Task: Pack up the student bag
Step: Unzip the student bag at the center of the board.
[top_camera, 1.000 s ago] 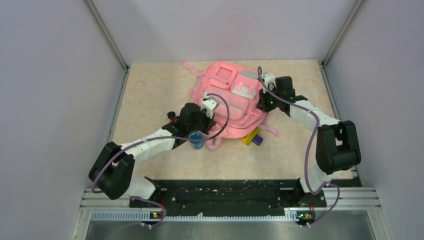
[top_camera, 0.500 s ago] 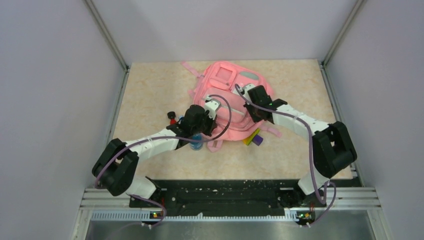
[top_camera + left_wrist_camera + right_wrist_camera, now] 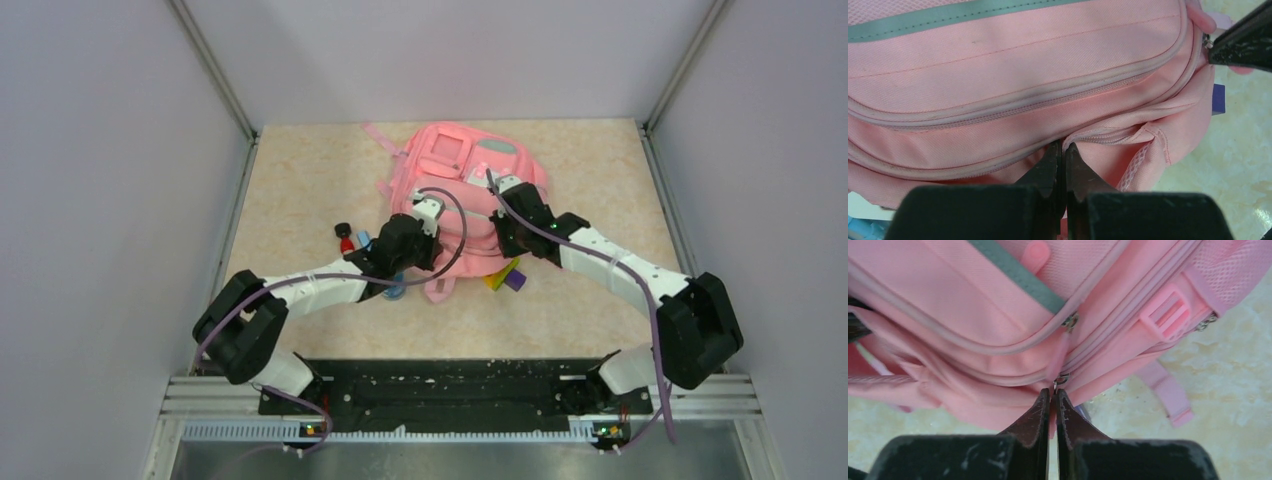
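Having swung inward, right tool [image 3: 1053, 392] pinches zip pull [image 3: 1061, 359] on student bag [image 3: 973, 300].

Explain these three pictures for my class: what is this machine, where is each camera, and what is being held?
A robot's left arm and right arm are bolted at the near edge of a table. One picture looks down from above; the other two come from a camera on each wrist. On the table lie a pink bag, yellow and purple pieces and a red-black item. Both hands are shut: the left hand seems to pinch the bag's fabric by a zip, and the right hand grips a zip pull.
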Motion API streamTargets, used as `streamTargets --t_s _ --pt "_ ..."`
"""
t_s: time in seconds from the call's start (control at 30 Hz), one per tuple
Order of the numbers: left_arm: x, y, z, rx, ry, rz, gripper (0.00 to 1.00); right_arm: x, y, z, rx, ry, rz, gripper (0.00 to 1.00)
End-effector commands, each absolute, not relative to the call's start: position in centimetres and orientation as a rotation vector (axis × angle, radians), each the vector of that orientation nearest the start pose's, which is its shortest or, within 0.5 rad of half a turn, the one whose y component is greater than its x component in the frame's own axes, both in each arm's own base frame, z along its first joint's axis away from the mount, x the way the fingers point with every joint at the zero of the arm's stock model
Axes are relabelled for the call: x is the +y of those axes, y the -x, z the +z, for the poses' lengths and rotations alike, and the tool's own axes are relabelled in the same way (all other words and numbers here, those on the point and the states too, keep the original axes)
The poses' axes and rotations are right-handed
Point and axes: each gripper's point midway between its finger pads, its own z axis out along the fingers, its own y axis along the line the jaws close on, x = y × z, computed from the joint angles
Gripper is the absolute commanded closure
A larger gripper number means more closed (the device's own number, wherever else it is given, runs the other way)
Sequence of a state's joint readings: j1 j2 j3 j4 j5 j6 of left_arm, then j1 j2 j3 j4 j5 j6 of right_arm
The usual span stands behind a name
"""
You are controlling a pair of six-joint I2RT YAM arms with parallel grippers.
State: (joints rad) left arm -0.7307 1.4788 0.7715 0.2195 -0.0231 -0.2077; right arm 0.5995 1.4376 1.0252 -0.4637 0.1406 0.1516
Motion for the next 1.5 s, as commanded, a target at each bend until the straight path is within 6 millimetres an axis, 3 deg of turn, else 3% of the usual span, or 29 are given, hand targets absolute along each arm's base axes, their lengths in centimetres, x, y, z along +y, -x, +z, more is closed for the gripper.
streamTargets --t_s 0.0,0.17,0.33,0.4,0.5,0.57,0.63,0.77,0.9,1.0,1.1,1.27,1.47 --pt "-31.3 -34.3 17.0 1.834 -0.318 -0.638 1.0 22.8 -27.3 13.7 2.382 0.478 0.459 1.0" --pt "-34.1 -33.1 17.8 1.789 -0.325 -0.735 1.0 23.9 -26.1 13.6 2.382 0.47 0.521 1.0" --pt "-36.3 -31.2 17.8 1.759 -0.41 -0.815 1.0 25.5 -26.6 15.0 2.308 0.402 0.617 1.0" --pt "-35.2 -31.1 17.6 1.769 -0.391 -0.773 0.92 25.3 -26.9 15.4 2.281 0.369 0.608 1.0" --pt "-33.1 -30.7 18.5 1.741 -0.383 -0.709 0.6 24.1 -27.4 15.6 2.259 0.313 0.548 1.0" --pt "-31.7 -30.6 19.1 1.757 -0.371 -0.656 0.47 23.4 -27.5 15.7 2.249 0.287 0.517 1.0" --pt "-29.8 -30.9 19.5 1.795 -0.331 -0.573 0.39 22.7 -27.6 15.6 2.243 0.262 0.482 1.0" --pt "-26.1 -31.9 19.9 1.861 -0.271 -0.466 0.33 21.8 -27.7 15.5 2.235 0.232 0.441 1.0" --pt "-21.6 -34.6 19.4 1.926 -0.087 -0.47 0.32 21.5 -27.7 15.3 2.244 0.23 0.422 1.0" --pt "-19.5 -36.2 18.4 1.939 0.011 -0.484 0.32 21.5 -27.6 15.1 2.252 0.228 0.423 1.0" --pt "-18.9 -37.4 16.9 1.972 0.078 -0.541 0.34 21.4 -27.5 15.1 2.253 0.222 0.423 1.0" --pt "-18.3 -38.3 14.4 2.009 0.192 -0.628 0.52 21.1 -27.4 15.4 2.251 0.211 0.414 1.0" --pt "-18.6 -38.0 12.4 2.049 0.233 -0.69 0.55 20.9 -27.4 15.0 2.26 0.21 0.399 1.0"
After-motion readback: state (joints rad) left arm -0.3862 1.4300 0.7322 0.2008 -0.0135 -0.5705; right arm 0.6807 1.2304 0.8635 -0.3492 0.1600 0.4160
